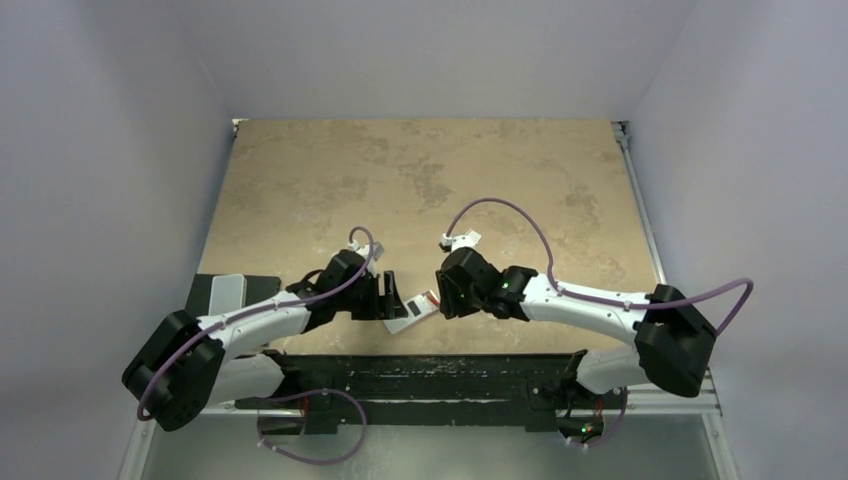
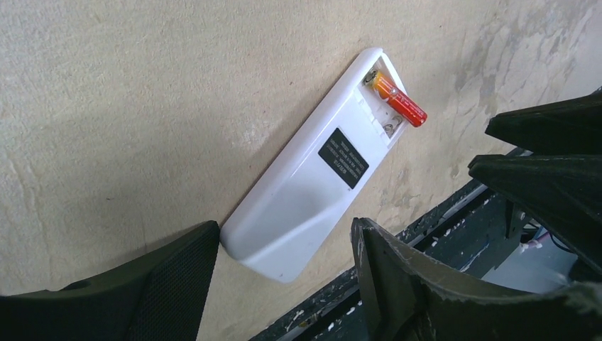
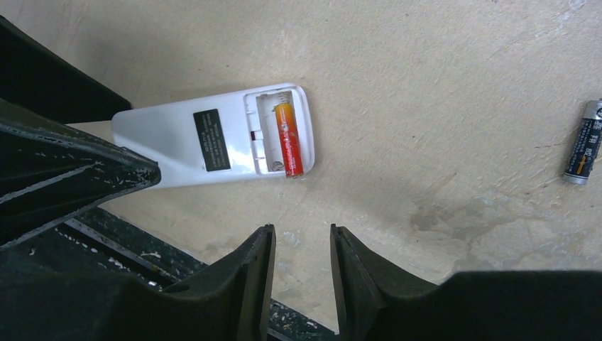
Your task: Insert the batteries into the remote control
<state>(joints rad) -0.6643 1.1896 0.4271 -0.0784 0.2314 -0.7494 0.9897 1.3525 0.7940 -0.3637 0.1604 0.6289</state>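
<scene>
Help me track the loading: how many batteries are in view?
2. The reddish-orange battery lies in the open compartment of the remote control, one end past its edge; the dark battery lies loose on the table, apart.

walls (image 1: 430, 50): plain pale grey-lilac, boxing in left, far, right | surface (image 1: 420, 170): tan, blotchy and stained | near edge: scuffed black rail (image 1: 430, 380) | light: soft, even

Remote (image 2: 298, 206): smooth, glossy white plastic; label (image 2: 343, 158) matt black. Orange battery (image 2: 397, 101): shiny, foil-like wrap. Dark battery (image 3: 583, 142): dark sleeve with a slight sheen, bare metal end caps. Table (image 2: 128, 106): matt, rough, mottled beige surface. Left fingers (image 2: 163, 284): matt black, finely textured pad face.
</scene>
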